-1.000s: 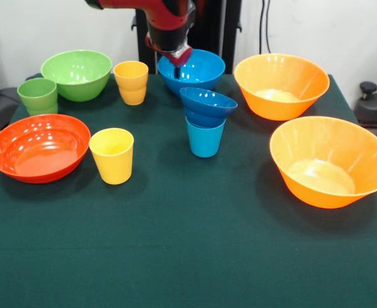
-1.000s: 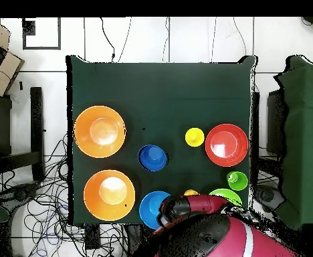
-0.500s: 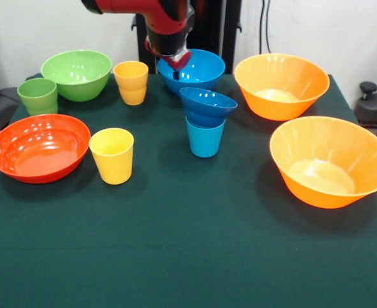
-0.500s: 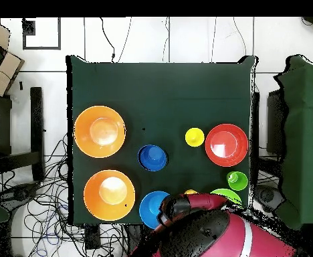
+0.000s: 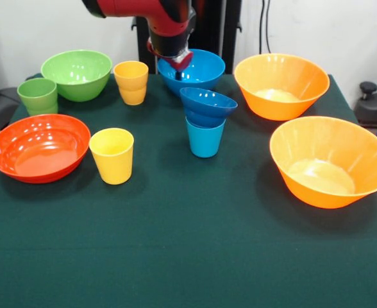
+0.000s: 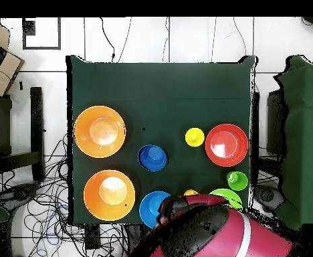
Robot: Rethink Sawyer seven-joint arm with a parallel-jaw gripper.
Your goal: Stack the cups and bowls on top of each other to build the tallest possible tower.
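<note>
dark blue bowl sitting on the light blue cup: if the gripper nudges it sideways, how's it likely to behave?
Likely tippy: the dark blue bowl is wider than the light blue cup under it and already sits tilted. Its glossy surface suggests it could slide off rather than drag the cup along. Both look like thin plastic, so probably light; a firm push might topple the pair.

Small bowl (image 5: 208, 104) sits on a cup (image 5: 205, 138) at bench (image 5: 188, 256) centre; two large bowls (image 5: 330, 160) right; wide bowl (image 5: 40, 147) left.

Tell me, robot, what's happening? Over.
Tool at medium light blue bowl's rim, grip unclear. Tower: dark blue bowl on light blue cup only. Nothing blocking.
</note>
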